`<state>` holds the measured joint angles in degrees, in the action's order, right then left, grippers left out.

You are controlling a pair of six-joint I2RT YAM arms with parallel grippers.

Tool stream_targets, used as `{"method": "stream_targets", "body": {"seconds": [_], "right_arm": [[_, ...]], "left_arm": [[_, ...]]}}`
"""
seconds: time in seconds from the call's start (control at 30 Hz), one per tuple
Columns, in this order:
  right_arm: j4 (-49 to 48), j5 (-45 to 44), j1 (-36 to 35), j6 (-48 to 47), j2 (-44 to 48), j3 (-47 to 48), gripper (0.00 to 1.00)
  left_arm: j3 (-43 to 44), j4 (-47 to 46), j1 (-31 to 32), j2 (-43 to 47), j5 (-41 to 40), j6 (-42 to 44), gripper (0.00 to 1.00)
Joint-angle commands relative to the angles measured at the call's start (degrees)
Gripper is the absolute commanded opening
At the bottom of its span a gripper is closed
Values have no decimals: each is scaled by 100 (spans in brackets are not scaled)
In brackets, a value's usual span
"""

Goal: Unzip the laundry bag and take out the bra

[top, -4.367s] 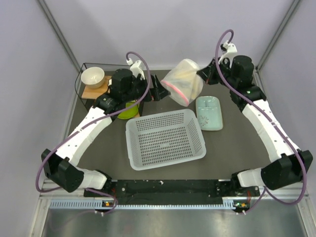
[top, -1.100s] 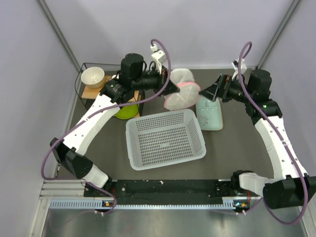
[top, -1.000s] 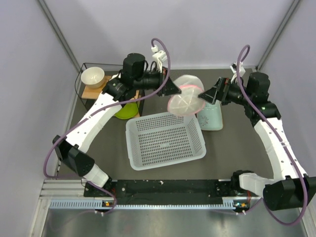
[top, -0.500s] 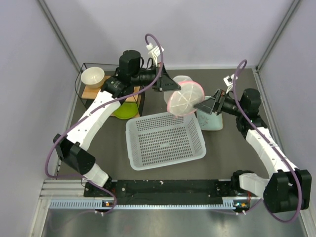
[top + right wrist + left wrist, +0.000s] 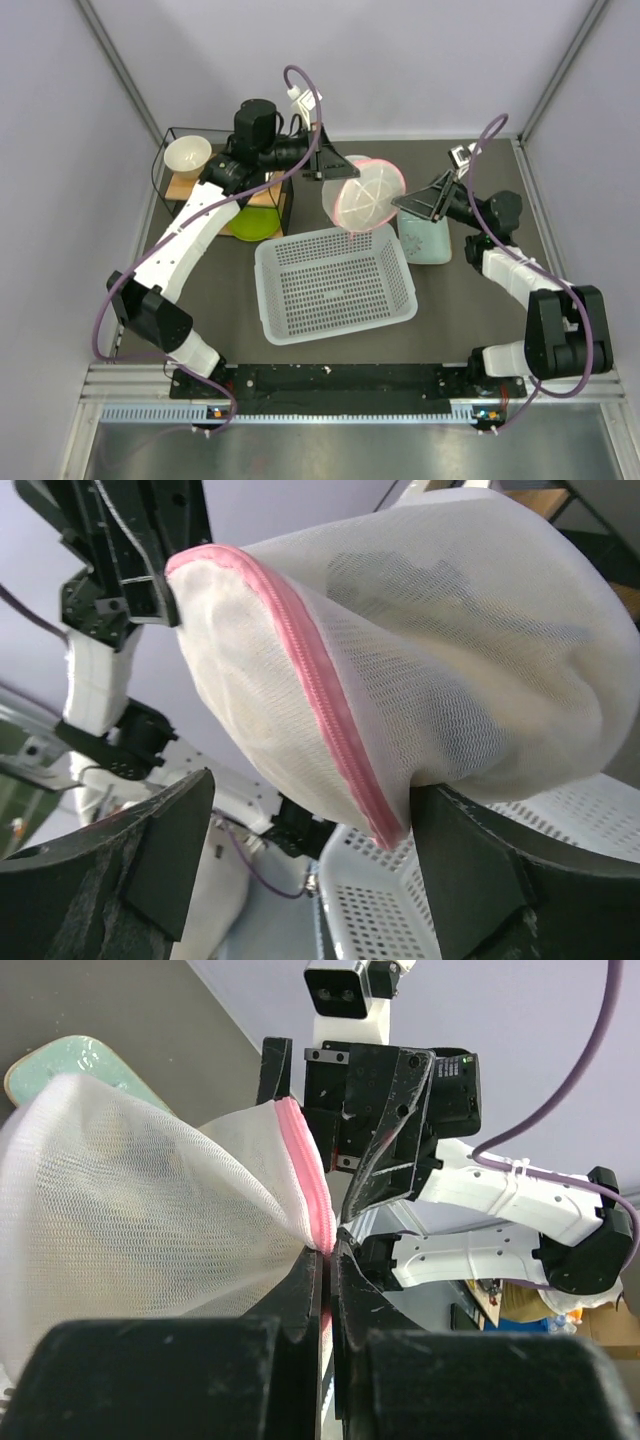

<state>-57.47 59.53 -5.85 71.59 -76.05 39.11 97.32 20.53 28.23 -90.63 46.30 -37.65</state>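
Laundry bag (image 5: 362, 195) pinched by left hand (image 5: 338, 170), seemingly touching right hand (image 5: 412, 203).

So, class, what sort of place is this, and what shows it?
Probably a robot test cell, not a home: plain lilac panel walls, white-and-black robot arms bolted to a black rail, and a white perforated plastic basket as a prop.

Pale lilac walls (image 5: 400, 60) enclose a dark table (image 5: 450, 310) — evenly lit.
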Motion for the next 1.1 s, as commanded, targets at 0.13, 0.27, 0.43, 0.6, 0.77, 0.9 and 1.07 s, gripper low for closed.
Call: {"method": "stream_targets", "body": {"seconds": [0.13, 0.27, 0.43, 0.6, 0.77, 0.9, 1.07], "right_arm": [[-1724, 270, 31, 1138, -173, 457, 24], [-1013, 261, 22, 769, -24, 509, 0], [626, 156, 31, 103, 240, 966, 0], [1274, -125, 66, -49, 196, 1397, 0], [670, -310, 110, 451, 29, 1459, 0], [342, -302, 119, 645, -59, 1468, 0], [351, -354, 128, 768, -120, 1485, 0]], "left_arm": [[270, 38, -19, -7, -420, 328, 0], [218, 117, -19, 45, -981, 451, 0], [200, 416, -28, 326, -1369, 934, 75], [-729, 102, -212, 835, -1651, 551, 99], [-2530, -1592, -572, 1671, -1300, -1004, 99], [-2726, -1745, -423, 1619, -1080, -1569, 99], [-3568, -3193, -633, 1777, -1132, -2745, 94]]}}
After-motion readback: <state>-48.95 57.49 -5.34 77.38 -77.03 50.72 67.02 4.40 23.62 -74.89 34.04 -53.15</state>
